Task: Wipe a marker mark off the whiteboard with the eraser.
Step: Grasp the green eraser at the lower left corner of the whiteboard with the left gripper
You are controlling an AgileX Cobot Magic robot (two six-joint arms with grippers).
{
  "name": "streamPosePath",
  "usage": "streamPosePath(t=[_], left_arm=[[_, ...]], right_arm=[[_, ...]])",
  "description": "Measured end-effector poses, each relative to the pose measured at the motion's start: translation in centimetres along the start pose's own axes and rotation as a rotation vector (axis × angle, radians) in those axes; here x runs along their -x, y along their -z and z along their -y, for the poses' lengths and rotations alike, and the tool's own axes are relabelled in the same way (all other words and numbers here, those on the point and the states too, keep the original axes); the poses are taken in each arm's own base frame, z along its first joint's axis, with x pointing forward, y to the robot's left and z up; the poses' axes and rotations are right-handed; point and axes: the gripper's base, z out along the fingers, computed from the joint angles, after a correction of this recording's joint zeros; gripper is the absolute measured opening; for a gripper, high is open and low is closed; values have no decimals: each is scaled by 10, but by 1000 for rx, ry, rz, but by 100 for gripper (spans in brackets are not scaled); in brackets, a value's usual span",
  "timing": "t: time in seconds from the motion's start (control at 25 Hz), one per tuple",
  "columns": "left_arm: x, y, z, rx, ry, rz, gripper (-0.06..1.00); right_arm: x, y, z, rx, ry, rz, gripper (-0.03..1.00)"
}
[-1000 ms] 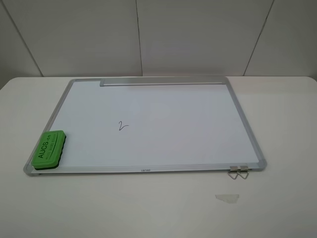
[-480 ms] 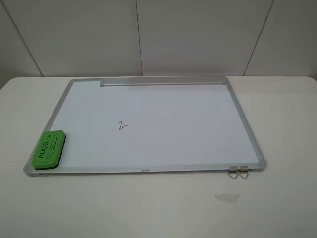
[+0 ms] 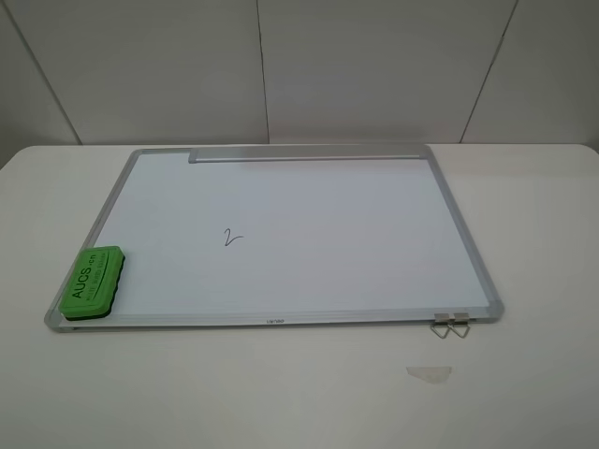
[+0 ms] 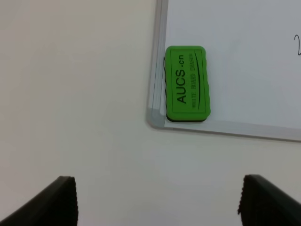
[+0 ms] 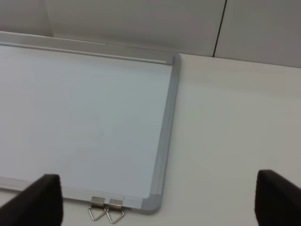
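Exterior high: whiteboard (image 3: 374, 243) flat on white worktop (image 3: 281, 402). Eraser (image 3: 92, 282) sits on board's near-left corner. Marker mark (image 3: 231, 238) left of board centre, well apart from eraser. Two clips (image 3: 450, 324) on near-right edge, small clear scrap (image 3: 430, 373) near them. No arms visible.
Left wrist: left tool (image 4: 157, 200) released, fingers wide, nothing between; over worktop, short of the eraser corner.
Right wrist: right tool (image 5: 157, 200) released, empty, near the clips corner.
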Motion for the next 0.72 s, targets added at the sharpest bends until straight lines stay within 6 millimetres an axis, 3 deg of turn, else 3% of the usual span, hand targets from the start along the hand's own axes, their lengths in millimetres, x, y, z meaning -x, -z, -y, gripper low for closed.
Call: streamPosePath(t=[0.16, 0.4, 0.72], left_arm=[[20, -20, 5, 29, 63, -118, 71], [44, -67, 15, 72, 106, -325, 71], [65, -127, 24, 85, 127, -432, 71]], right_arm=[[0, 0, 0, 0, 0, 0, 82], [0, 0, 0, 0, 0, 0, 82], [0, 0, 0, 0, 0, 0, 82]])
